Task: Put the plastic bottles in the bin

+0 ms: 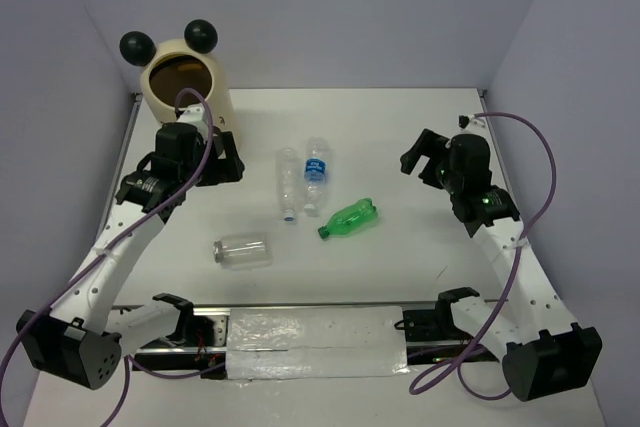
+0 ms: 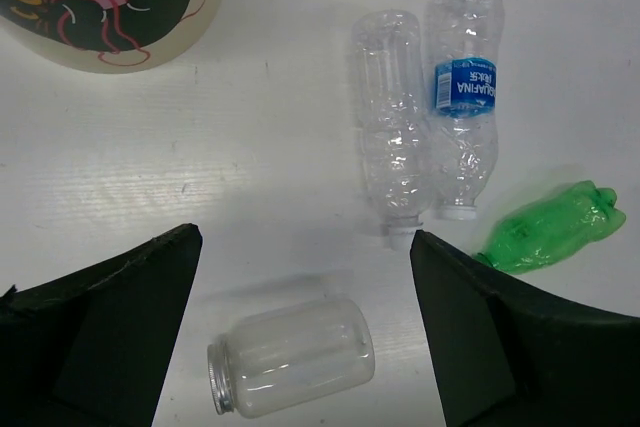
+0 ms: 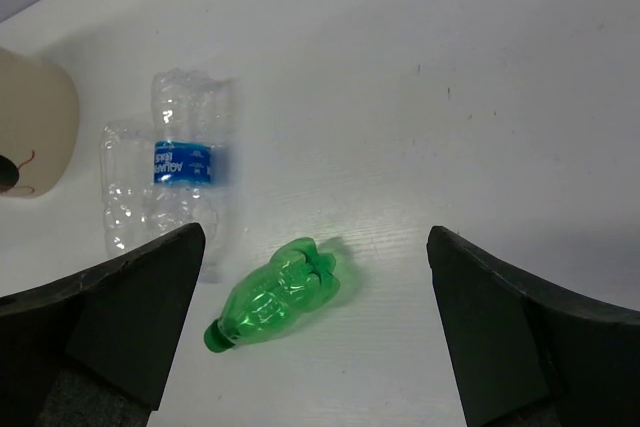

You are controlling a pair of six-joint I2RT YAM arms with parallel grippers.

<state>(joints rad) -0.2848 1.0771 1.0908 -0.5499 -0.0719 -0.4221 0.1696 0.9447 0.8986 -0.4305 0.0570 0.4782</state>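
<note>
My left pincer point(image 2: 305, 242) spread, empty, beside bin point(image 1: 185, 87); my right pincer point(image 3: 315, 235) spread, empty, far from it. On counter point(image 1: 400, 132), lying: slim bottle point(image 1: 288, 182) touching blue-label bottle point(image 1: 316, 175), green bottle point(image 1: 350, 219), wide bottle point(image 1: 243, 250).

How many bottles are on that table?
4: a slim clear one beside the blue-labelled one mid-table, a green one to their right, a short wide one at the near left.

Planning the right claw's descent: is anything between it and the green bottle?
Nothing visible. The green bottle lies alone on the table, apart from the blue-label bottle, and the right claw is open with a clear line to it.
</note>
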